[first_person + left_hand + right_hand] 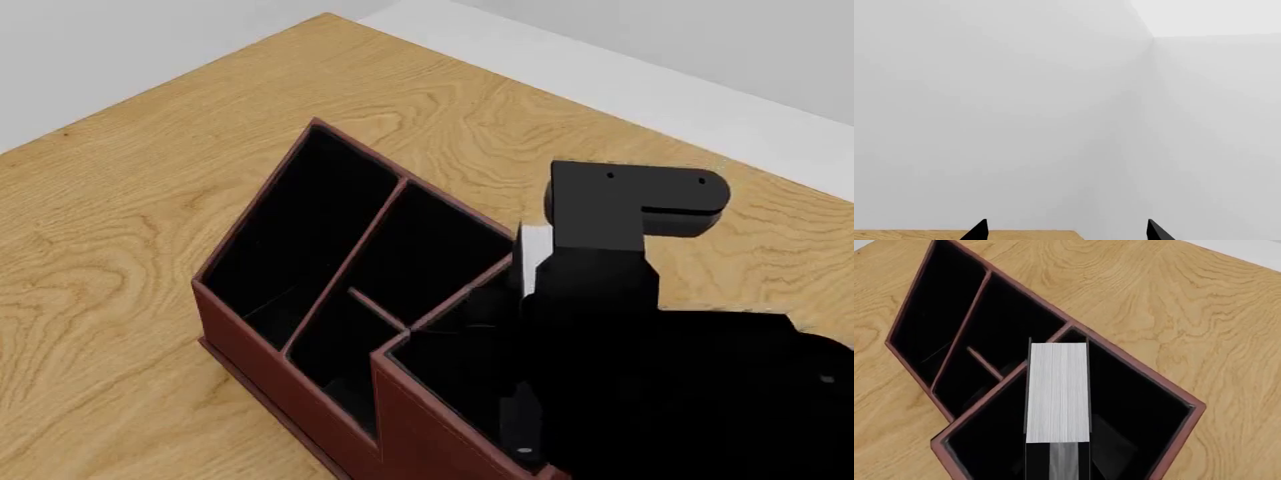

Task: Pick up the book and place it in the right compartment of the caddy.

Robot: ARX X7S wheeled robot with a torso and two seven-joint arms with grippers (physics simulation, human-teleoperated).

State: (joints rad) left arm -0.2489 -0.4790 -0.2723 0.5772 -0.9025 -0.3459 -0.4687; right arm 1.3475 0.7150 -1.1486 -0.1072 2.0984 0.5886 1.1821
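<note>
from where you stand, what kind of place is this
Most likely a bare simulated test room, not a real home or office. A wooden table stands by plain white walls, and on it sits only a reddish-brown caddy, with a book held over its tallest compartment.

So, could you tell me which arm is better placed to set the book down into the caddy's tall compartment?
The right. Its wrist view shows the book held directly over the tall right compartment of the caddy. The left gripper faces a blank wall, holding nothing.
</note>
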